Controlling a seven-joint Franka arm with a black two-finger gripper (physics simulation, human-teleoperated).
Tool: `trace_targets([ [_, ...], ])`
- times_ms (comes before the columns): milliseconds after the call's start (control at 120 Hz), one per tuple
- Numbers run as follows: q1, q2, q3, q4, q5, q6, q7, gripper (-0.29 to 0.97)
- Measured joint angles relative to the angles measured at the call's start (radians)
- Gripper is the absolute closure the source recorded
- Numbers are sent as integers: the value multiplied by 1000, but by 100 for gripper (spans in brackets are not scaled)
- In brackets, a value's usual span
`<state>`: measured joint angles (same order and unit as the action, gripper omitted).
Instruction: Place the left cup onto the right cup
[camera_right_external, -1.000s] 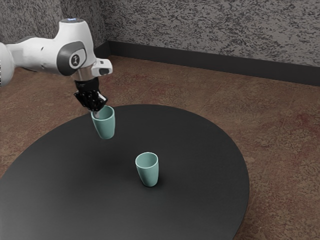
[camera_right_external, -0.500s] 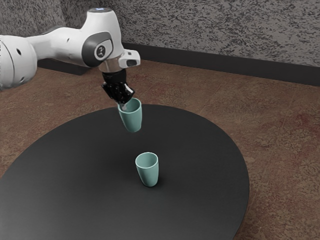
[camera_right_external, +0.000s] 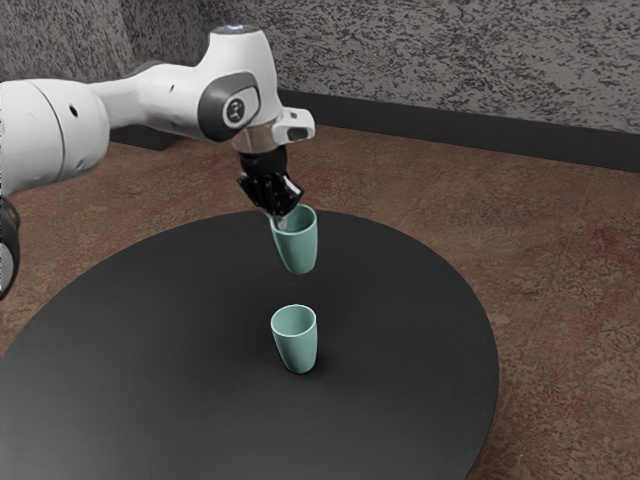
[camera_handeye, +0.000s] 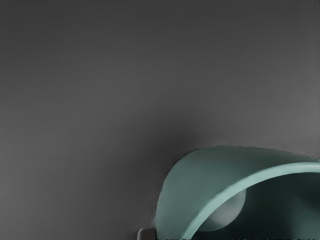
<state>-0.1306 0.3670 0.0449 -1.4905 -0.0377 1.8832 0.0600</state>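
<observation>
Held cup (camera_right_external: 298, 246) shifts from counter's (camera_right_external: 420, 330) far-left edge toward its centre, now above standing cup (camera_right_external: 294, 340); arm (camera_right_external: 150, 95) reaches farther out.

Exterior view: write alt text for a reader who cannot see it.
The black two-finger gripper of a white robot arm holds a tilted teal cup by its rim, aloft over a round black table where a second teal cup stands upright. Brown floor lies behind.

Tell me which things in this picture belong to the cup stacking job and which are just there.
Part of the job: the lifted cup, gripped at its rim by the jaws and clear of the surface; the standing cup, upright and untouched.

Just there: the round black table, the brown floor, the speckled wall.
</observation>
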Motion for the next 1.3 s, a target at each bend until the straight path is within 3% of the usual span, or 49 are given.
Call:
trace_targets([
  [400,-2,19,-15,16,-8,-1,-16,79],
  [867,-57,-168,28,-236,-12,11,-46,79],
  [1300,-69,-185,39,-250,-26,11,-94,79],
])
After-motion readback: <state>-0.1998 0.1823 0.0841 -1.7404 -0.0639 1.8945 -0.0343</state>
